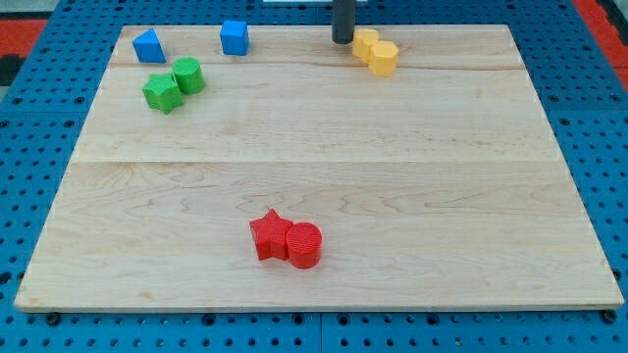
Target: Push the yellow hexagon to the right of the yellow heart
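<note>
The yellow hexagon [385, 59] sits near the view's top, right of centre, on the wooden board [314, 176]. The yellow heart [364, 42] touches it on its upper left. So the hexagon lies to the lower right of the heart. My tip [341, 40] is the lower end of the dark rod. It stands just left of the yellow heart, very close to it or touching it; I cannot tell which.
A blue block [148, 46] and a blue cube [235, 37] sit at the top left. A green star [162, 93] and a green cylinder [188, 75] lie below them. A red star [268, 235] and a red cylinder [304, 245] touch near the bottom centre.
</note>
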Controlling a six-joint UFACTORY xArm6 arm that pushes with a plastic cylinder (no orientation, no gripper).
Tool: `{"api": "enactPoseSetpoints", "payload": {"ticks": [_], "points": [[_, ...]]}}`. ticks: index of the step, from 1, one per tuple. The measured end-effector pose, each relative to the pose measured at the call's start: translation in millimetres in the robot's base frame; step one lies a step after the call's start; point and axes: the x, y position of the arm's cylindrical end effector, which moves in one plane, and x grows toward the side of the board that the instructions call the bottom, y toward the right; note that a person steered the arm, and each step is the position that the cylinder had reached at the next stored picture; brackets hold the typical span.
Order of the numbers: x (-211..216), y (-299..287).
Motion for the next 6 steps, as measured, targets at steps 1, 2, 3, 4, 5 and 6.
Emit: {"api": "enactPoseSetpoints", "payload": {"ticks": [1,2,3,4,5,6], "points": [[25,31],[40,72],[55,46],[76,67],[99,100],[86,116]]}}
